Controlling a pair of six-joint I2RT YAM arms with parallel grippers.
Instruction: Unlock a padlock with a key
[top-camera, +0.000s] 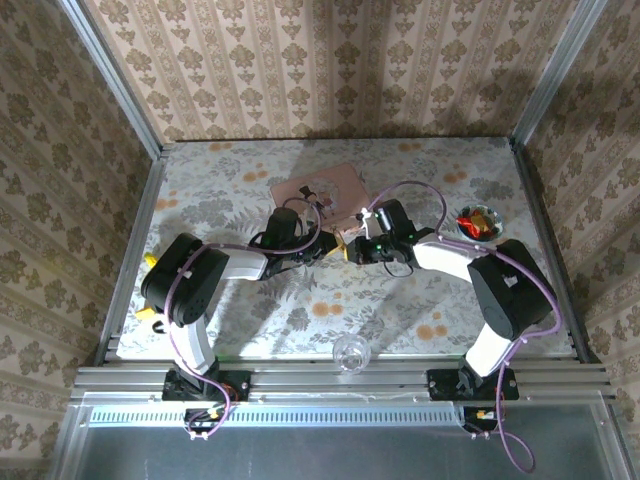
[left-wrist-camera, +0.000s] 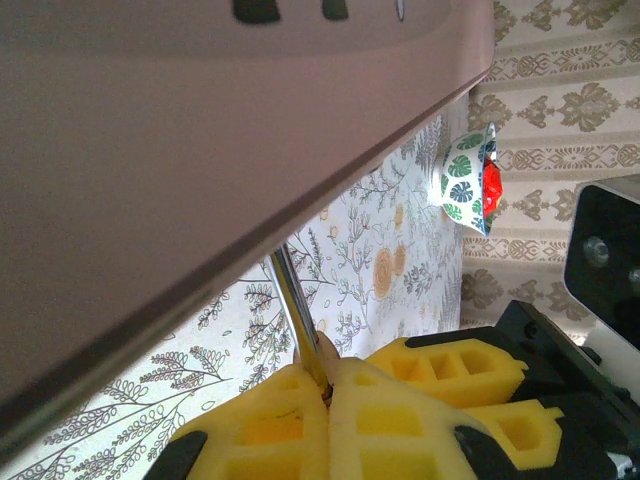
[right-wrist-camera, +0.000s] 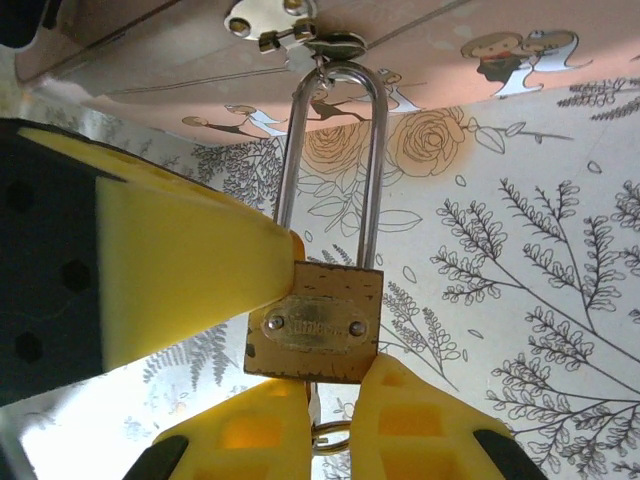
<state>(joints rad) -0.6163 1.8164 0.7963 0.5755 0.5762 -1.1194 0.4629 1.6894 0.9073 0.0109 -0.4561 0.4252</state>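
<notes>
White floral-cloth table (top-camera: 420, 170): one; everything else is borne on it.
Pink picture-lidded box (top-camera: 320, 188): one, set at the middle back; its silver hasp (right-wrist-camera: 335, 45) is threaded by the lock.
Left gripper (left-wrist-camera: 328, 385): one of two; its yellow fingers are pressed together on the top corner of the lock, where one shackle leg is seen rising from between them.
Right gripper (right-wrist-camera: 335, 410): the second; its fingers are drawn nearly together just under the lock body, apparently on the key.
Leaf-patterned bowl with red contents (top-camera: 478, 222): one, kept well apart to the right.
Clear glass vessel (top-camera: 350, 352): one, at the near edge.
Small brass padlock (right-wrist-camera: 315, 325): one, hung from the hasp between the two grippers; its thin silvery shackle (right-wrist-camera: 375, 180) is seated in the body.
Key: one, judged; only a small silver ring (right-wrist-camera: 330, 437) is seen, the blade being hidden.
Done: the lock is steadied and the key is judged to be at the keyway.
Left: the turn is to be made and the shackle freed.
</notes>
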